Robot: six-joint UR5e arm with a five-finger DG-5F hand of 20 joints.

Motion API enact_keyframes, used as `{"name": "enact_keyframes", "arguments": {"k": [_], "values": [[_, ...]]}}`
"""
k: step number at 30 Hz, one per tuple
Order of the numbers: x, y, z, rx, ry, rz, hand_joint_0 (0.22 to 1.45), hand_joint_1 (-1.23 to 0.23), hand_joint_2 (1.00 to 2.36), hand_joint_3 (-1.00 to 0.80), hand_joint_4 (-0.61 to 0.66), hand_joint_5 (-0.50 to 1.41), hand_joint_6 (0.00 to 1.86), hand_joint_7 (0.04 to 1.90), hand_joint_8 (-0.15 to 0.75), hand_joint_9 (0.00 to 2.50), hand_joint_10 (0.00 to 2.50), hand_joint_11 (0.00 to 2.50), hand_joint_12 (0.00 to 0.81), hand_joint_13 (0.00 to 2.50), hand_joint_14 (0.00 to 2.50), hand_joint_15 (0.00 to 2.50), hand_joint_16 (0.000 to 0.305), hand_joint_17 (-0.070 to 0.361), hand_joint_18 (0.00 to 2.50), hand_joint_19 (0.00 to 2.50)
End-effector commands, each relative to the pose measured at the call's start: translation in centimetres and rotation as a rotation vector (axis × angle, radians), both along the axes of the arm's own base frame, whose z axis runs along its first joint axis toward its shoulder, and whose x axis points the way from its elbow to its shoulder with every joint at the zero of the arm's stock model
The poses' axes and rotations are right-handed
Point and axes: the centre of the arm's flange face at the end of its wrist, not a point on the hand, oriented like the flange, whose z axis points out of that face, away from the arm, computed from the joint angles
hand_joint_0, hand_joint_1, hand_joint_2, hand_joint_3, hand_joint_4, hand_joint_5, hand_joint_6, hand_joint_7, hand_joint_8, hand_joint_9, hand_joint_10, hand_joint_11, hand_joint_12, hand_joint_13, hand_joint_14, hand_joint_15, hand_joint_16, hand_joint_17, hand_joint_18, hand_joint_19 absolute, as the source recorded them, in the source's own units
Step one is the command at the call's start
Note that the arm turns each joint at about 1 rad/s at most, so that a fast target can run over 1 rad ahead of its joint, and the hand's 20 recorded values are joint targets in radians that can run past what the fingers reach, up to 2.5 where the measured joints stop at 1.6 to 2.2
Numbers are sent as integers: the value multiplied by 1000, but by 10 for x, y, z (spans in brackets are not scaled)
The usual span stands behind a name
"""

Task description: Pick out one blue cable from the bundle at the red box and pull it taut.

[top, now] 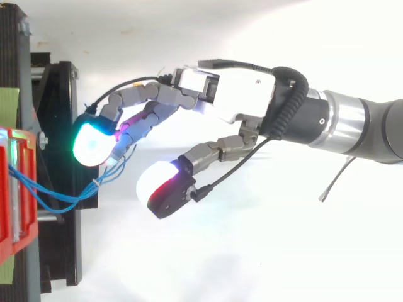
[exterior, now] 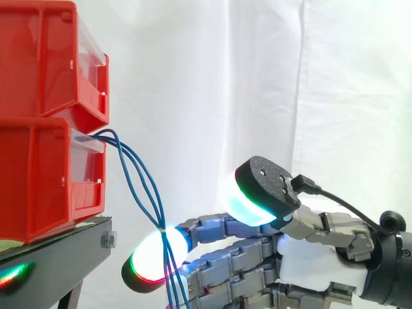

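White curtain (exterior: 257, 77) hangs behind everything, and at the left edge two red boxes sit stacked on a black stand (exterior: 58, 251). The blue cables (exterior: 145, 187) come out of the front of the lower red box (exterior: 38, 187), arch over and hang slack, bound together by a small pale tie (exterior: 162, 228) just above where they meet me. My hand (exterior: 309, 257) reaches in low from the right with its fingers (exterior: 149, 261) stretched out into the strands and the thumb (exterior: 267, 187) held up and well apart from them. So I am spread open, touching the bundle and clamped on nothing (from above the strands seem to slip between two of my fingers, but I see no pinch). I judge this to be the picking-out step: the bundle is reached, no single strand is separated yet, and nothing is taut. Next I would need to work one strand free of the others below the tie, bring the thumb down onto it, and only then draw away from the box.
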Motion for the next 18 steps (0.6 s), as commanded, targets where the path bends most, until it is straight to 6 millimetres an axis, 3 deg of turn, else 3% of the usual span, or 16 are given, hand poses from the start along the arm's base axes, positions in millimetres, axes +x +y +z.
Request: {"name": "enact_keyframes", "arguments": {"k": [1,2,3,6,18], "values": [[10,-2,-14,-1,-28,-14,404,-605,1000,-500,206,-139,503,827,235,848,10,280,329,749,16,383,51,114,733,639],[19,-3,-11,7,-52,-14,406,-604,1000,-500,205,-138,502,826,234,848,9,280,326,751,15,388,50,113,732,640],[28,-3,-25,16,-40,4,411,-601,1000,-500,204,-138,502,829,231,849,9,270,325,750,14,386,50,112,729,641],[35,4,-27,32,-18,42,406,-536,1000,-500,207,-137,502,829,234,858,9,275,328,756,15,391,51,114,737,637],[40,10,-21,32,-59,52,400,-573,1000,-500,212,-135,502,833,234,866,10,286,333,773,15,397,51,115,747,644]]}}
